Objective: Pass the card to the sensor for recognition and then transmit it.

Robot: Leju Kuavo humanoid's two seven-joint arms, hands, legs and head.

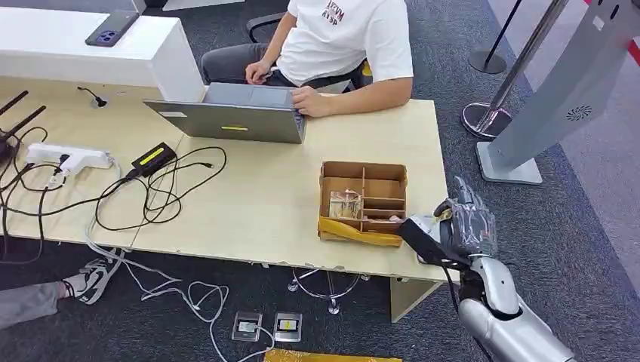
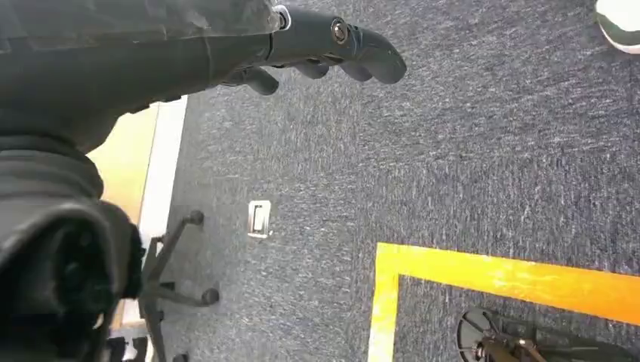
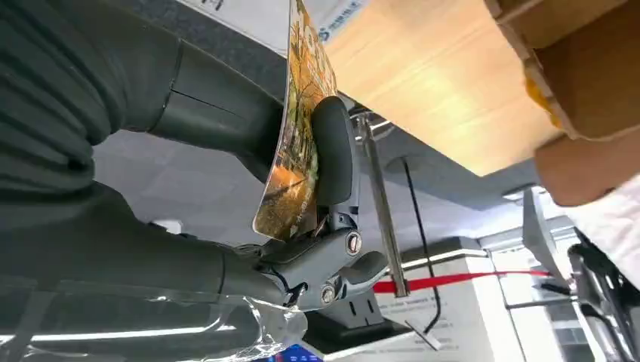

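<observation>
At four o'clock off the box (image 1: 363, 202), the right hand (image 1: 462, 226) pinches the card (image 3: 296, 143), picked up and next due at the sensor (image 1: 562, 98) toward nine o'clock; the left hand (image 2: 302, 45) hangs empty, fingers loosely apart.

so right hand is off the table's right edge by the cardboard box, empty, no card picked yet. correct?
Not empty. The right wrist view shows the right hand pinching the card between its thumb and fingers. The rest holds: in the head view the hand sits just off the table edge, beside the cardboard box.
</observation>
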